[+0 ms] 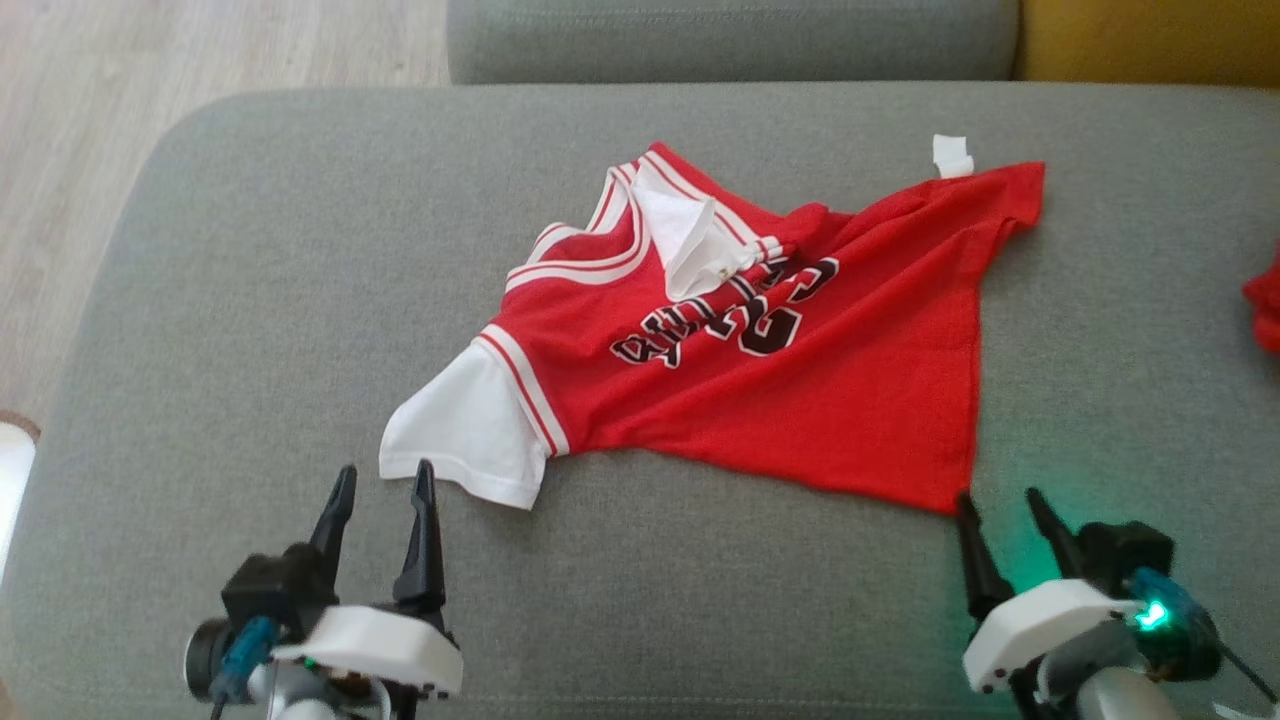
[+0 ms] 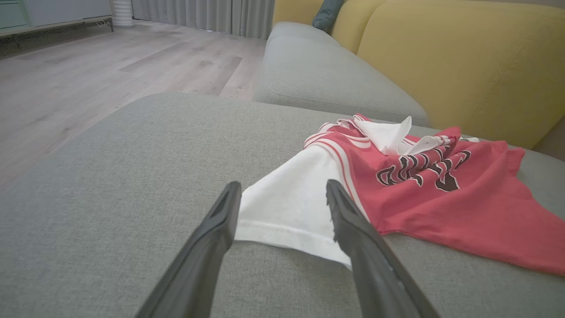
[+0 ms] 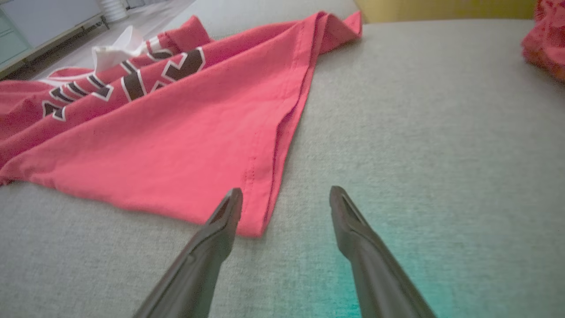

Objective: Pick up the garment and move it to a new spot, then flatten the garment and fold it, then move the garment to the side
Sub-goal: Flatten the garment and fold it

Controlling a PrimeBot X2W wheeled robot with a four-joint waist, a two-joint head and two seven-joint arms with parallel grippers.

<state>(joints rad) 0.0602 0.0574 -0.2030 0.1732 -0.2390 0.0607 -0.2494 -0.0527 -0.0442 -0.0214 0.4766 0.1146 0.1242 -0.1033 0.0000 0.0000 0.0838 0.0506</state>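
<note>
Flattening looks next. My left hand (image 1: 385,475) sits wide and empty by the garment's (image 1: 800,380) sleeve (image 1: 460,430), my right hand (image 1: 1000,500) likewise by its hem corner (image 1: 945,495).

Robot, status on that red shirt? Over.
Left gripper open at white sleeve. Right gripper open at hem corner. Red jersey rumpled on cushion. Other red cloth far right.

Garment (image 1: 760,380) on cushion (image 1: 250,300), grippers nearside.

left gripper (image 1: 385,468) and right gripper (image 1: 997,495): white housings (image 1: 380,645), dark tapered fingers (image 1: 425,540).
</note>
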